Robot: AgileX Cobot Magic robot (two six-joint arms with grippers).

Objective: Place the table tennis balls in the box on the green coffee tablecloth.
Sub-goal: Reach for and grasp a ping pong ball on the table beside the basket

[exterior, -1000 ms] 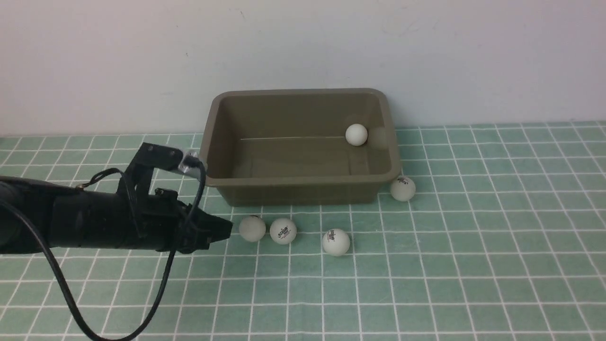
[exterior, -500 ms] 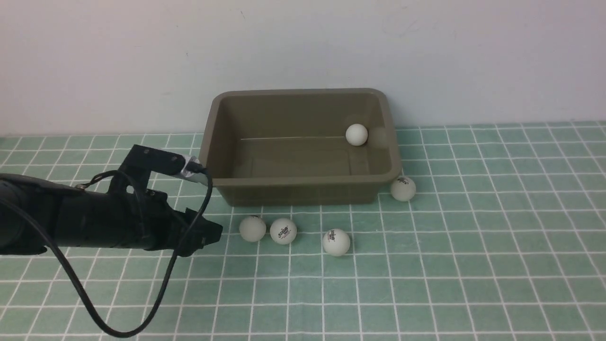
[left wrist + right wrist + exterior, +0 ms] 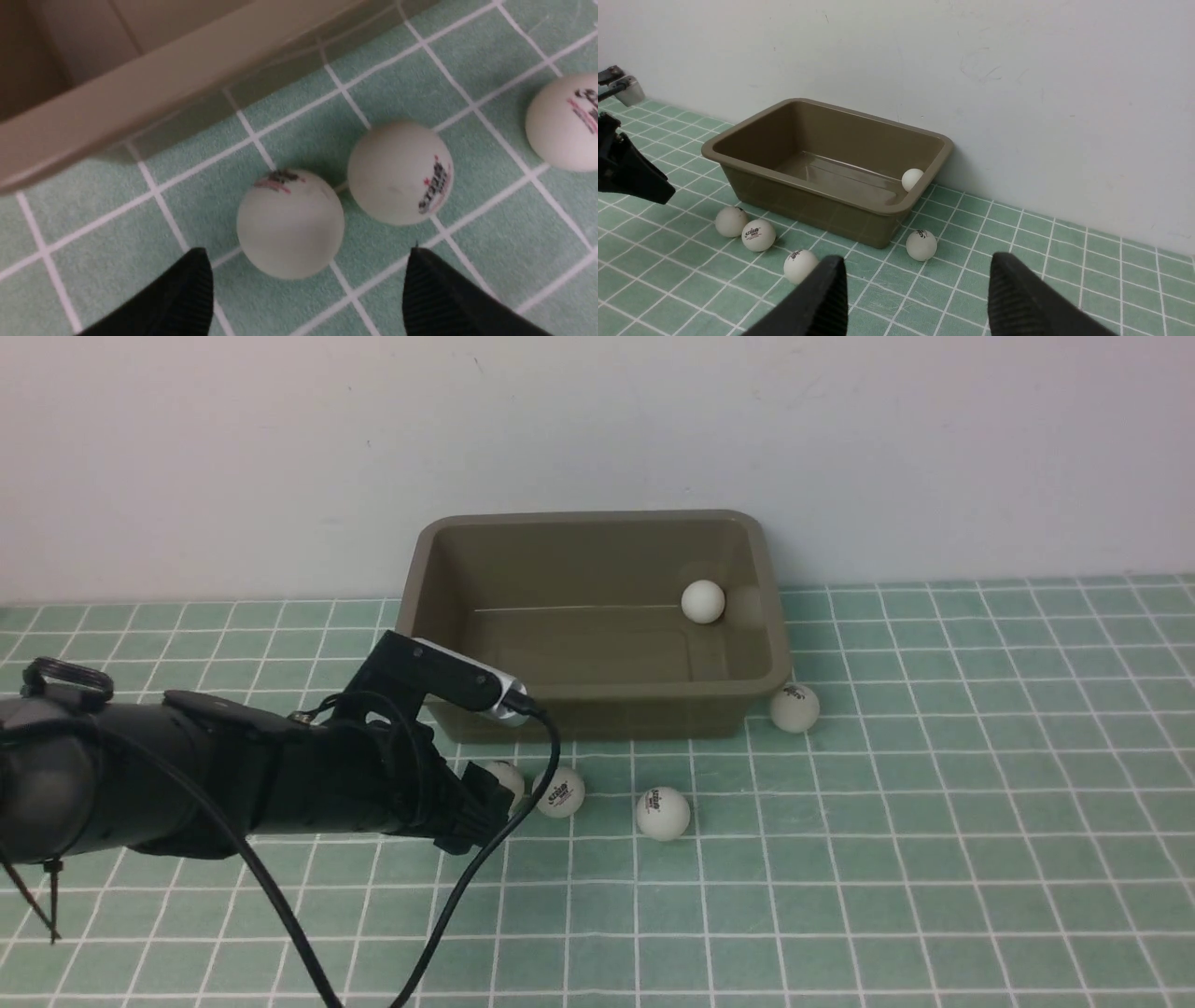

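So, left pincer [image 3: 485, 798]: we see its jaws spread wide with nothing gripped, low over the cloth. In the left wrist view its two black fingertips [image 3: 196, 284] stand on either side of one ball without touching it.
Nearest ball [image 3: 505, 778]: it sits just ahead of the left pincer's tips and roughly between them. In the front view those tips partly hide it.
Second ball [image 3: 558, 791]: it lies just beyond the nearest ball, on the side away from the left pincer. We cannot tell whether the two touch.
Third ball [image 3: 662, 813]: it is farther out from the left pincer along the same row, apart from the second ball.
Fourth ball [image 3: 794, 707]: it is well apart from the left pincer, right by the box's near right corner. We find it ahead of the right pincer in that arm's wrist view.
Ball in the box [image 3: 702, 601]: it rests on the box floor at the far right corner, well apart from both pincers.
Box [image 3: 597, 714]: it stands near the left pincer, ahead of it, with its near wall just behind the row of balls.
Right pincer [image 3: 915, 280]: we see it only in its own wrist view, with jaws parted and nothing between them, above the cloth and facing the box.
Green coffee tablecloth [image 3: 934, 859]: it spreads beneath both pincers and carries the box and the four loose balls.
Wall [image 3: 597, 429]: it is pale and plain, beyond the box as seen from either pincer.
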